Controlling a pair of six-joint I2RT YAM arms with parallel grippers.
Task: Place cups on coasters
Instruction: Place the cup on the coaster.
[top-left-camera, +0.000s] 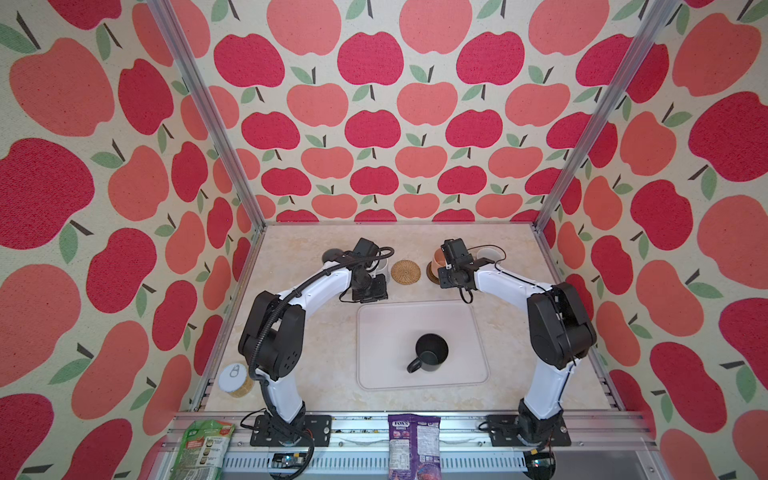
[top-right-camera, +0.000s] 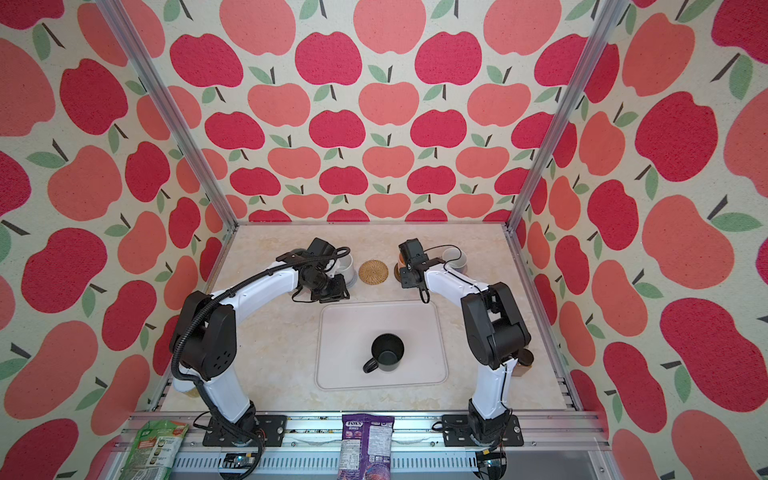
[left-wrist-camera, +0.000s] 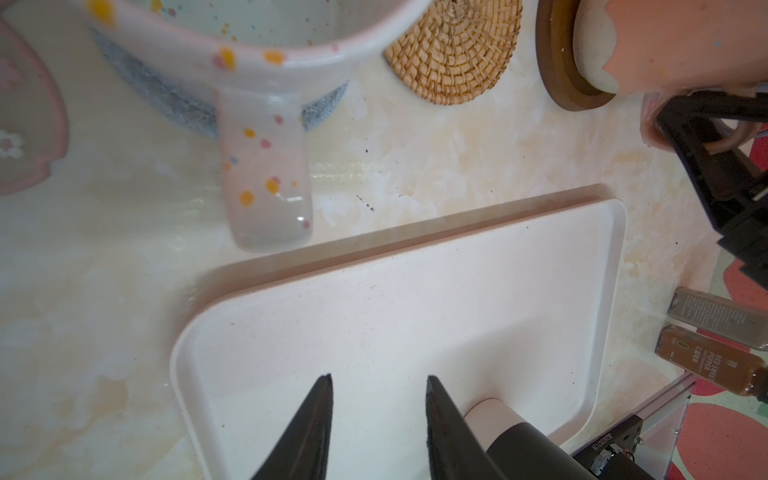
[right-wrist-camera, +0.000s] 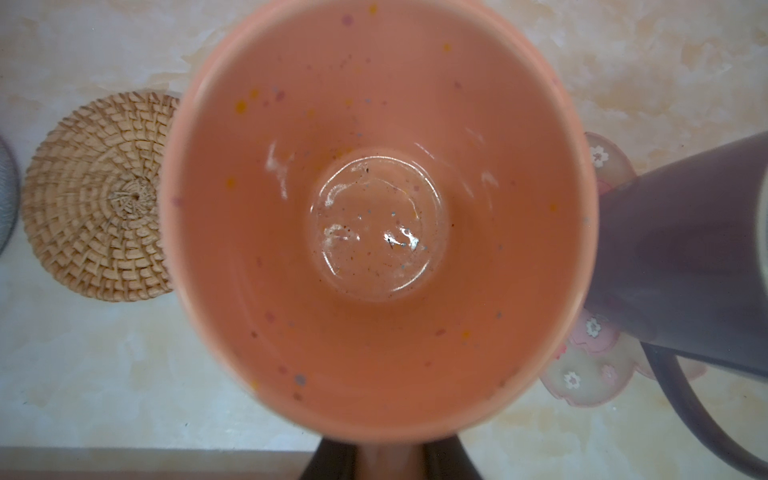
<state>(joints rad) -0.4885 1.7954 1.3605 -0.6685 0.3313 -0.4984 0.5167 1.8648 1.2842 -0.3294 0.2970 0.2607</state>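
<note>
Peach mug (right-wrist-camera: 374, 228) just beyond right claw (right-wrist-camera: 388, 453), handle seemingly clamped; left claw (left-wrist-camera: 379, 378) apart.

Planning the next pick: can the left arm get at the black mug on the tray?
Probably yes: the left gripper hangs open, empty, by the tray; the black mug stands alone there, nothing between.

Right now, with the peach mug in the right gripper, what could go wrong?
The peach mug, pinched by its handle in the right gripper, already stands on the dark brown coaster; pulling away before the jaws are clear could knock it. Its base rests within the rim of the coaster.
</note>
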